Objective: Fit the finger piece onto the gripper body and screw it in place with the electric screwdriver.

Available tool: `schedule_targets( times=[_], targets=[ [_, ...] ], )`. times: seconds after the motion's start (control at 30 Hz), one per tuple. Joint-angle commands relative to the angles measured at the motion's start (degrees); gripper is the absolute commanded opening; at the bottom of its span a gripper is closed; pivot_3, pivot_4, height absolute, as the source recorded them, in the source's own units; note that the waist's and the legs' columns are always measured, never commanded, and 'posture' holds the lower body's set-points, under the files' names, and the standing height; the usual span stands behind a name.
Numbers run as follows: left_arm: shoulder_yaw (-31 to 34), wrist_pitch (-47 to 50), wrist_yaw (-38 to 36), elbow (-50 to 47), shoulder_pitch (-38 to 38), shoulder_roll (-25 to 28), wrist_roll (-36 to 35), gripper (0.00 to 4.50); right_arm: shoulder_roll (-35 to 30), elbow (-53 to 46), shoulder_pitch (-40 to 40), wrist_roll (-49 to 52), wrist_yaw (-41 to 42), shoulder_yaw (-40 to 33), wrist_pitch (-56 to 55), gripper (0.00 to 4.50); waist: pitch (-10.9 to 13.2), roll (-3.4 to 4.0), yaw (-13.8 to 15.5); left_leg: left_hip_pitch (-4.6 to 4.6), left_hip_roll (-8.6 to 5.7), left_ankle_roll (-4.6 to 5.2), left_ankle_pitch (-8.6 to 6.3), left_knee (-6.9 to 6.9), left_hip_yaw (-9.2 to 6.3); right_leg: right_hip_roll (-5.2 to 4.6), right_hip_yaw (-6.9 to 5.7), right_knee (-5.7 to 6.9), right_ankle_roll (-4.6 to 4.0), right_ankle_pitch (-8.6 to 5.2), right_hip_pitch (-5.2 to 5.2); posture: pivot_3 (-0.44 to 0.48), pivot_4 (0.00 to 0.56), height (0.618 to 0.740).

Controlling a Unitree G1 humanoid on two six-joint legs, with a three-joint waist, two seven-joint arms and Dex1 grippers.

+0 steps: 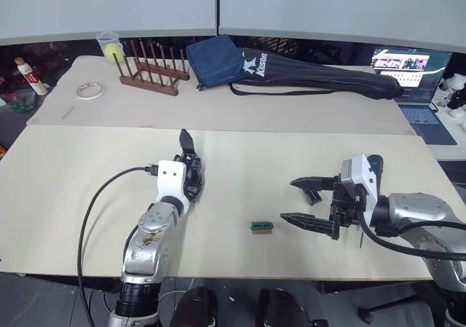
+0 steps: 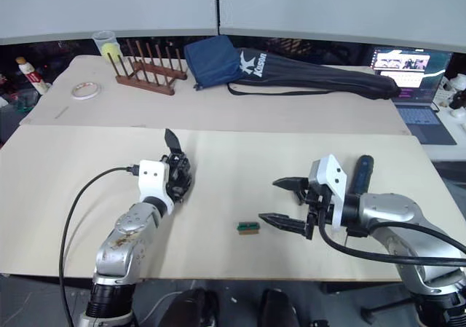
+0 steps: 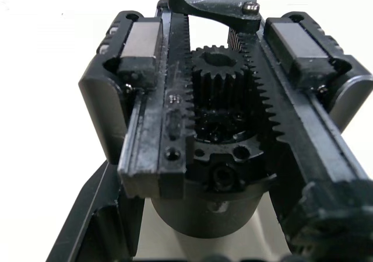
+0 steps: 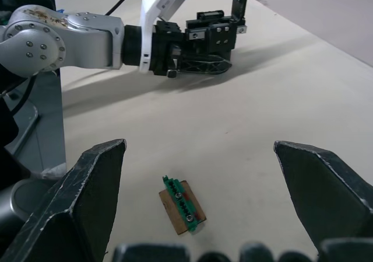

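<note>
The left tool [image 1: 191, 172] is opening around the gripper body [image 2: 177, 172], a chunky black block with a round barrel base and one pointed black finger. The body rests on the pale beige surface [image 1: 240, 167] at its middle, left of centre, with its finger standing upright. In the left wrist view the body [image 3: 215, 133] shows its open face: a small black pinion gear between two toothed racks, with grey rail blocks along either side and the base of the finger at the far end.

The right tool [image 1: 312, 205] hovers over the right half of the surface near its front edge, its two long black fingers [image 4: 87, 198] spread wide and holding nothing. Just beside their tips, towards the middle of the front edge, lies a small green rectangular block [image 1: 261, 226] with a brown face, flat on the surface and touching nothing. In the right wrist view this block [image 4: 182, 204] sits between the spread fingers, with the left arm and the gripper body [image 4: 213, 40] beyond it.

The thick black cylindrical electric screwdriver [image 2: 362, 172] lies on the surface just behind the right arm, near the right edge.

Along the far edge stand a brown wooden peg rack [image 1: 151, 70], a dark blue cloth pouch [image 1: 215, 61], a long black zipped bag [image 1: 320, 76] and a roll of white tape [image 1: 90, 90].
</note>
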Motion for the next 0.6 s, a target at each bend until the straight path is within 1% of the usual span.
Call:
schedule_targets(
  times=[0.03,0.07,0.13,0.2,0.23,0.27,0.3,0.37,0.47,0.53,0.6],
  targets=[
    [0.4,-1.3,-2.2,-3.0,0.3,1.8,-1.0,4.23,0.2,-0.7,-0.8,0.3,-0.1,-1.0,-1.5,4.5,0.0,0.0,-0.1,0.01,0.0,0.01,0.0,0.0,0.0,0.0,0.0,0.0,0.0,0.0,0.0,0.0,0.15,0.74],
    [0.6,-1.3,-4.0,-3.4,0.9,3.0,-1.6,4.45,0.3,-0.7,-0.9,0.2,-0.2,-1.0,-1.5,4.5,0.0,0.0,-0.1,0.0,0.01,0.0,0.0,0.0,0.0,0.0,0.0,0.01,-0.01,0.0,-0.01,0.0,0.15,0.74],
    [1.8,-2.1,-10.3,-2.5,1.8,8.3,-3.4,4.45,0.5,-0.8,-1.2,0.3,-0.5,-1.0,-1.3,4.5,0.0,0.01,-0.3,0.02,0.02,-0.01,0.0,0.0,0.0,0.0,0.0,0.02,-0.02,-0.01,-0.02,0.0,0.15,0.74],
    [3.4,-3.4,-18.2,0.0,2.0,14.2,-6.5,4.45,0.6,-0.8,-1.5,0.2,-0.6,-0.8,-1.2,4.5,0.0,0.01,-0.5,0.03,0.06,-0.04,0.01,-0.01,0.03,0.01,-0.01,0.07,-0.08,-0.04,-0.07,0.0,0.15,0.74],
    [3.9,-5.4,-22.8,2.2,1.7,17.8,-7.4,4.45,0.6,-0.7,-1.7,0.2,-0.6,-0.7,-1.2,4.5,0.0,0.02,-0.4,0.04,0.07,-0.06,0.02,-0.02,0.04,0.01,-0.01,0.12,-0.12,-0.06,-0.1,0.0,0.15,0.74],
    [4.1,-7.0,-25.7,3.9,1.4,20.2,-8.0,4.45,0.7,-0.7,-1.8,0.2,-0.6,-0.6,-1.3,4.5,0.0,0.02,-0.4,0.04,0.1,-0.1,0.04,-0.02,0.03,0.04,-0.04,0.16,-0.17,-0.09,-0.13,0.0,0.15,0.74],
    [4.4,-7.9,-27.8,5.6,0.8,21.8,-8.7,4.45,0.7,-0.6,-1.9,0.1,-0.5,-0.5,-1.3,4.5,0.0,0.04,-0.4,0.04,0.12,-0.11,0.05,-0.02,0.03,0.05,-0.06,0.17,-0.19,-0.1,-0.14,0.0,0.15,0.74],
    [4.4,-12.2,-35.1,11.8,-1.8,25.5,-10.1,4.45,0.5,-0.1,-2.5,0.0,-0.1,-0.3,-1.4,4.5,0.0,0.04,-0.1,0.05,0.12,-0.1,0.04,-0.03,0.03,0.04,-0.06,0.17,-0.2,-0.11,-0.13,0.0,0.15,0.74],
    [3.4,-18.1,-45.5,20.6,-6.6,29.0,-11.6,4.45,0.3,0.5,-3.6,-0.1,0.2,-0.1,-1.3,4.5,0.0,0.04,0.1,0.01,0.1,-0.09,0.04,-0.02,0.03,0.0,-0.12,0.1,-0.2,-0.1,-0.12,0.0,0.15,0.74],
    [2.1,-21.4,-50.1,25.6,-9.5,29.7,-11.4,4.45,0.2,0.4,-3.9,-0.1,0.2,-0.1,-1.1,4.5,0.0,0.04,0.1,-0.03,0.07,-0.07,0.02,-0.02,0.05,-0.03,-0.14,0.04,-0.18,-0.1,-0.11,0.0,0.15,0.74],
    [0.6,-24.6,-53.1,29.7,-11.7,29.9,-10.2,4.45,0.2,0.1,-3.8,-0.1,0.2,-0.1,-1.0,4.5,0.0,0.03,0.0,-0.04,0.05,-0.07,0.02,-0.02,0.09,-0.05,-0.14,0.02,-0.14,-0.08,-0.1,0.0,0.15,0.74]
  ],
)
